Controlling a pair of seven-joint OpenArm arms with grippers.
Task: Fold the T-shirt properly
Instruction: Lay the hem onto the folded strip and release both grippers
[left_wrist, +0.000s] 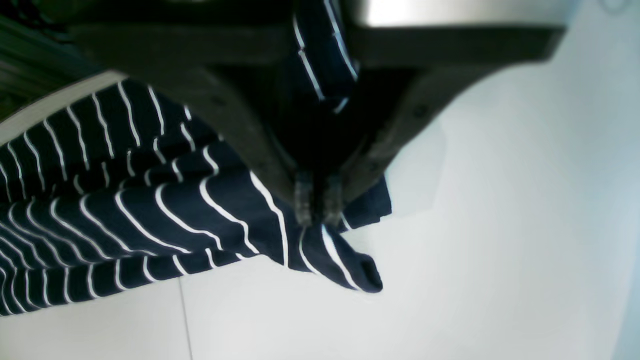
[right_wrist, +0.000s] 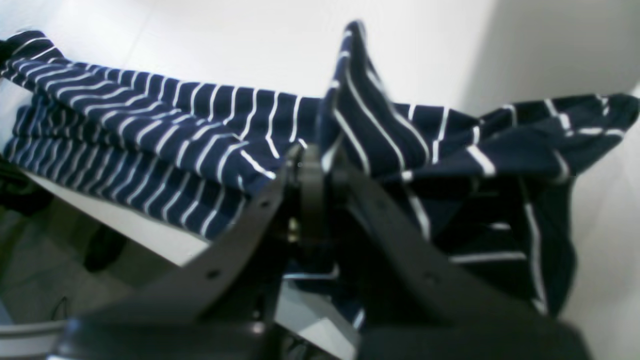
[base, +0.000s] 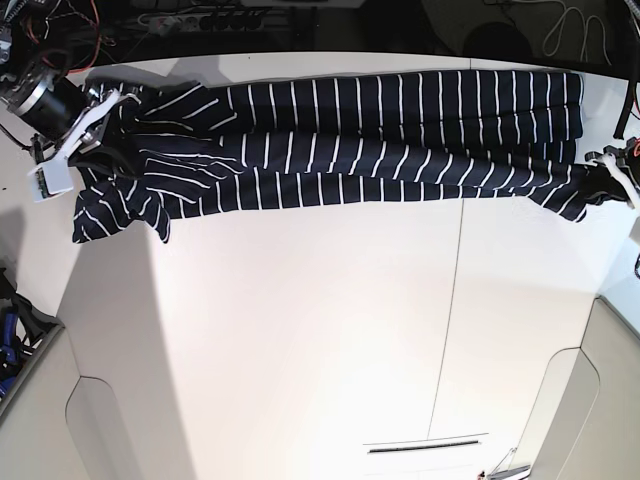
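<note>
1. Left hand (left_wrist: 316, 207): fingertips pressed together on a bunched corner of the T-shirt (base: 360, 140); seen at the right end of the base view (base: 612, 168), beside the table (base: 300, 330) edge.
2. Right hand (right_wrist: 311, 155): closed on a raised ridge of striped cloth; seen at the left end of the base view (base: 85, 125), where the sleeve end lies crumpled.
3. T-shirt: stretched as a long, narrow band along the far edge of the table, apparently doubled lengthwise already, with folds running along its length.
4. Long axis: left to right across the scene, one hand at each end; neither end nearer the middle of the band than the other.
5. Near part of the table: bare, white, crossed by a thin seam line (base: 447, 330).
6. Governing relation, as a judgement: with the band pinned at both ends, next fold likely across the long axis, bringing one end over toward the other; each hand already at its own end, so no reach across needed.
7. Risk, as a judgement: crumpled left end likely to carry its wrinkles into the fold unless smoothed first.
</note>
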